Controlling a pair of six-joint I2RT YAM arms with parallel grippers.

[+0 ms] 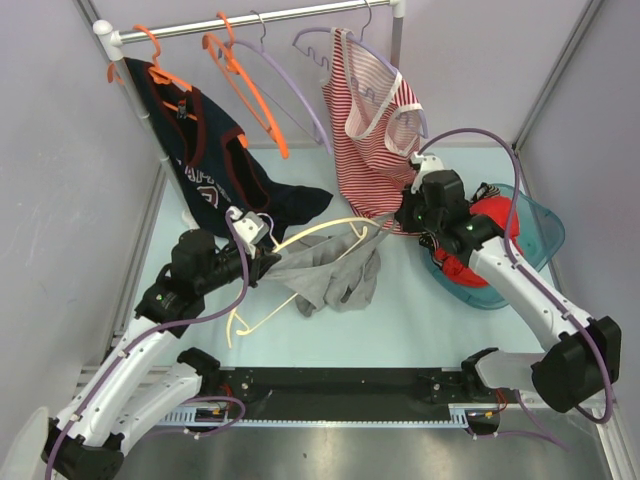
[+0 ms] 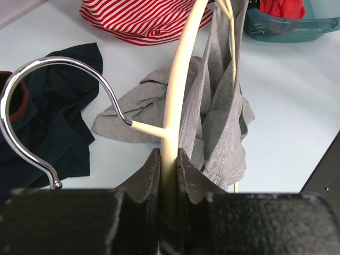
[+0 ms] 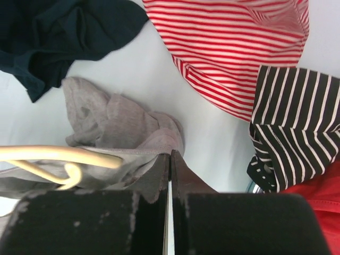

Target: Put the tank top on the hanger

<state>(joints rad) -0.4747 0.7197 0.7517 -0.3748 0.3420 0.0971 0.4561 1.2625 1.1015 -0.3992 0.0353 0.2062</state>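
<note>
While the left gripper point(image 2: 169, 159) clamps the cream hanger point(image 2: 178, 79) beside its metal hook point(image 2: 64, 58) and the right gripper point(image 3: 170, 159) pinches the grey tank top point(image 2: 212, 122) heaped on the table point(image 1: 420, 320) at its two o'clock, threading looks under way; next, the pinched edge must clear the hanger's far shoulder.

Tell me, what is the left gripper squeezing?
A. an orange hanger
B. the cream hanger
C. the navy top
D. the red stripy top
B: the left gripper is shut on the cream hanger, right by its metal hook, while the right gripper pinches the grey top.
</note>
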